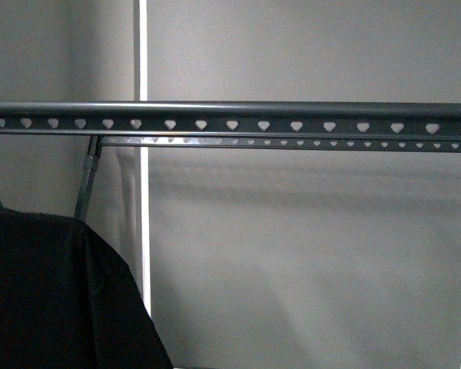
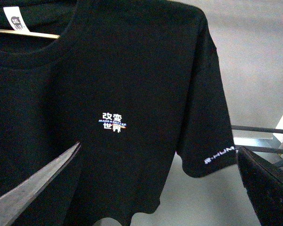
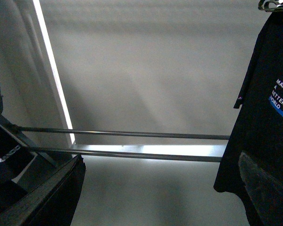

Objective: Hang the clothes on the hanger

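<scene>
The clothes, a black T-shirt [image 2: 132, 70] with a small white-and-blue print, hang in front of my left gripper [image 2: 155, 188] on a thin bar through the neck. That gripper is open, its fingers [image 2: 33, 183] wide apart and apart from the cloth. In the front view the shirt [image 1: 54, 292] fills the lower left, below the hanger [image 1: 238, 117], a grey rail with heart-shaped holes across the picture. Neither gripper appears in that view. My right gripper [image 3: 155, 193] is open with nothing between its fingers, facing two thin rack rods [image 3: 122, 134].
Another black shirt [image 3: 269, 117] with a blue-and-white print hangs from a hook beside the right gripper. A second holed rail [image 1: 292, 143] runs behind the first, with a grey leg [image 1: 88, 181] at the left. A pale wall stands behind.
</scene>
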Controlling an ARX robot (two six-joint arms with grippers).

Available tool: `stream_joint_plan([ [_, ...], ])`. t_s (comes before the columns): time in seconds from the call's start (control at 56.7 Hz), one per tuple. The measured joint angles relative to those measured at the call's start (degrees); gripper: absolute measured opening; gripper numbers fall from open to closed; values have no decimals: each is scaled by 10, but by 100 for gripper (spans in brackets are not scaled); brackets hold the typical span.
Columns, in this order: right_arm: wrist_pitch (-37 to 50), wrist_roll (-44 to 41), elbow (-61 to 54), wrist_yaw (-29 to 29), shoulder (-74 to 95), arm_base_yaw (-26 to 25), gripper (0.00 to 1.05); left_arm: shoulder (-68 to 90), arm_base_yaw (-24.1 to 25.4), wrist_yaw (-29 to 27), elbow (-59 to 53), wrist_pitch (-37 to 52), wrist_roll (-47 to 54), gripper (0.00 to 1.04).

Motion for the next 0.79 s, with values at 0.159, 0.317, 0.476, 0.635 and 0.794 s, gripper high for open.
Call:
stream_joint_plan([
  [0.159,0,0,0,0,0,0,97,0,0,0,0,0,0,98],
  [0.317,0,0,0,0,0,0,97,0,0,0,0,0,0,98],
  [0.476,0,0,0,-1,0,0,97,139,-4,95,43,-65,-23,98],
  [0.635,0,0,0,0,0,0,97,351,-53,-90,175,11,-176,98],
  [0.794,0,0,0,0,0,0,97,548,-78,-152,319,124,-289,98],
])
